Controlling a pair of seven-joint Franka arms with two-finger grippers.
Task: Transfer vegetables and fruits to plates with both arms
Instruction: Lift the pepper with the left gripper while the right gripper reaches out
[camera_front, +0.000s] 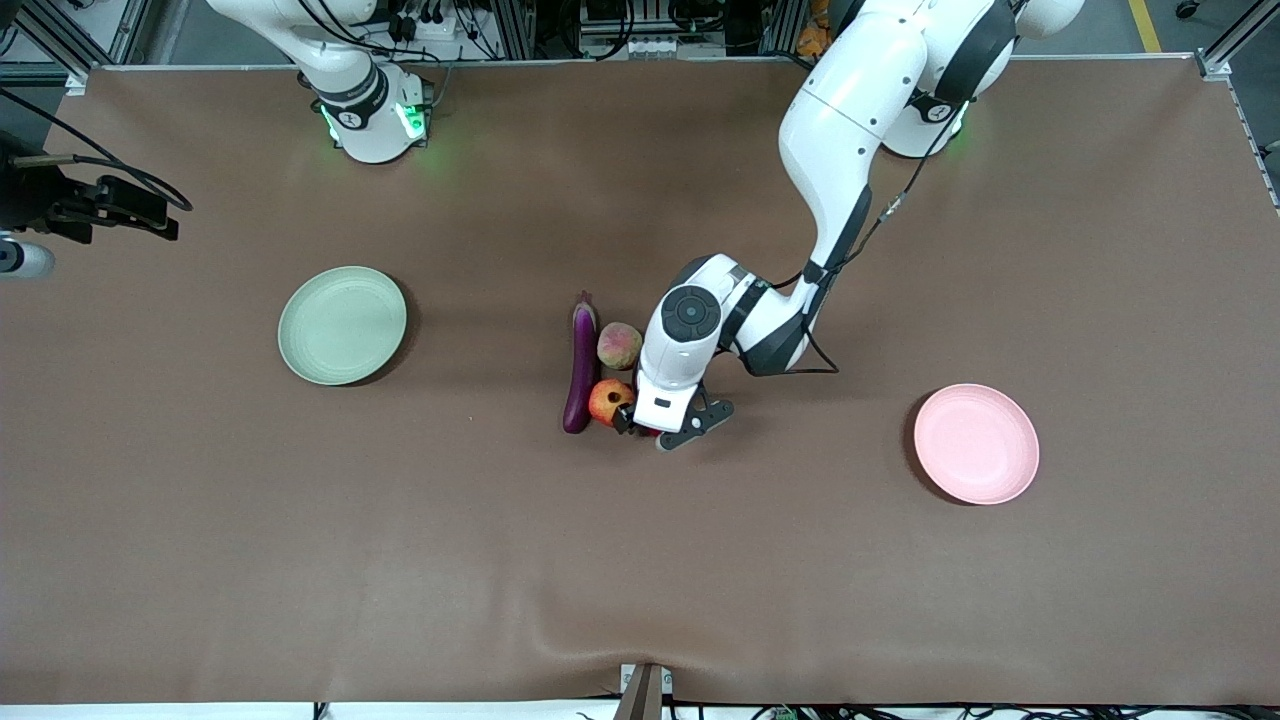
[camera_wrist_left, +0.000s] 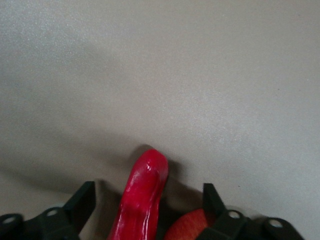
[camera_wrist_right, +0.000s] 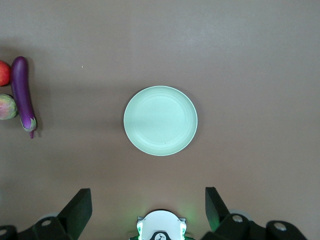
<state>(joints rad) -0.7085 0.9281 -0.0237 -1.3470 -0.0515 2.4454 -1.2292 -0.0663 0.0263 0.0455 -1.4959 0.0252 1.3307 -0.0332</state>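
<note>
The left gripper (camera_front: 652, 428) was down at the table in the middle of the produce cluster, its fingers (camera_wrist_left: 82, 200) standing apart on either side of the red chili pepper (camera_wrist_left: 142, 192), which lay between them without either finger visibly pressing on it. The pomegranate-like fruit (camera_front: 608, 400) sat just beside the chili, close against one finger, and the risk lay there: if the jaws came together on this line, that finger could catch the round fruit, roll it away, or pinch it along with the glossy pepper, which might also slip out. The eggplant (camera_front: 580, 368) lay alongside the fruit toward the right arm's end of the table, with the peach (camera_front: 619, 345) farther from the front camera, between the eggplant and the left arm's wrist; a shoved fruit could knock either. Both plates were bare, the pink plate (camera_front: 976, 443) toward the left arm's end and the green plate (camera_front: 342, 324) toward the right arm's end, each well apart from the cluster. The right gripper (camera_wrist_right: 148, 212) waited high over the green plate, fingers spread wide and holding nothing.
</note>
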